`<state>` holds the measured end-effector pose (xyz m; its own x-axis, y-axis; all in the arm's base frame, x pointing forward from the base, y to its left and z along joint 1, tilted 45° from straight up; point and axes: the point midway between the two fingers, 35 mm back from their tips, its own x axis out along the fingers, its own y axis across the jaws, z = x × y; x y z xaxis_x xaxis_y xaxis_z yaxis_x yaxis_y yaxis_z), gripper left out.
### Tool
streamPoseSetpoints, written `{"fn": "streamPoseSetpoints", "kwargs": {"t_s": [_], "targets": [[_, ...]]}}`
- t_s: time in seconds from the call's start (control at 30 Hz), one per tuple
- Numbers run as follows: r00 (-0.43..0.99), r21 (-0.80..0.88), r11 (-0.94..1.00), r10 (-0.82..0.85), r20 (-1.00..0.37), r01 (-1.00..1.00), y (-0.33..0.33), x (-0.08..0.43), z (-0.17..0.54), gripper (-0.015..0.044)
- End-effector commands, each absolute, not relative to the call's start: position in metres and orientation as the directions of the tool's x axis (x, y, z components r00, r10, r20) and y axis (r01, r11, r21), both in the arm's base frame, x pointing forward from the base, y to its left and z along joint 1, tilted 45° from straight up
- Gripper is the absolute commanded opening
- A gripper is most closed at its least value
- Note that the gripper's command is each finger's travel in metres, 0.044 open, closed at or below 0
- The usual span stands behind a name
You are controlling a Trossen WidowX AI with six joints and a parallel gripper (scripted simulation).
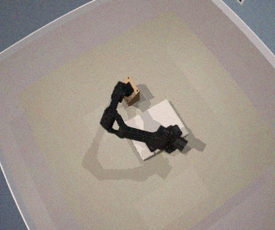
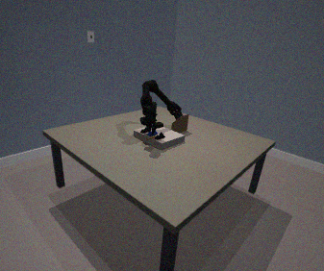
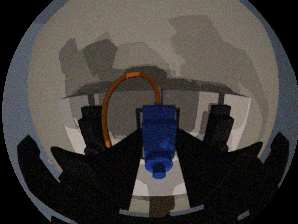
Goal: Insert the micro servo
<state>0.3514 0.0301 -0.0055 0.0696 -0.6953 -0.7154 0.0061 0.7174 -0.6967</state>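
Observation:
The blue micro servo [image 3: 159, 131] [image 2: 152, 134] is held between the fingers of my gripper [image 3: 158, 132], close over the pale deck [image 1: 166, 109] [image 2: 174, 137] [image 3: 241, 109]. In the wrist view its round output-shaft end faces the camera. Its orange cable [image 3: 104, 116] arches from the far end over to the left and down beside the left finger. The dark outline of the pocket [image 3: 138, 118] shows on both sides of the servo. The servo's body and my fingers hide the pocket's inside, so its depth and the ears' contact cannot be told. The side notch is not clear.
Two black servos stand on the deck, one left [image 3: 92, 127] and one right [image 3: 220, 125] of the held servo. A brown block [image 1: 132, 97] [image 2: 181, 123] stands beside the deck, near the arm's base. The arm covers part of the deck in the top view.

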Motion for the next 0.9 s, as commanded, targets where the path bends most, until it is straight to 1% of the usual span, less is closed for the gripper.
{"fn": "streamPoseSetpoints", "kwargs": {"t_s": [0.0,0.1,0.33,0.53,0.7,0.8,0.87], "targets": [[0.071,-0.7,0.714,-0.698,-0.712,-0.001,0.028,0.351,-0.009,0.0],[0.071,-0.7,0.714,-0.699,-0.712,0.0,0.026,0.351,-0.011,0.0],[0.071,-0.7,0.714,-0.698,-0.712,0.0,0.027,0.351,-0.009,0.0184],[0.071,-0.699,0.715,-0.697,-0.713,-0.001,0.05,0.348,0.014,0.0187],[0.071,-0.699,0.715,-0.697,-0.713,-0.001,0.054,0.346,0.014,0.0187],[0.076,-0.699,0.715,-0.696,-0.714,-0.012,0.061,0.333,0.017,0.0266],[0.075,-0.695,0.719,-0.692,-0.718,-0.012,0.072,0.312,0.026,0.0319]]}}
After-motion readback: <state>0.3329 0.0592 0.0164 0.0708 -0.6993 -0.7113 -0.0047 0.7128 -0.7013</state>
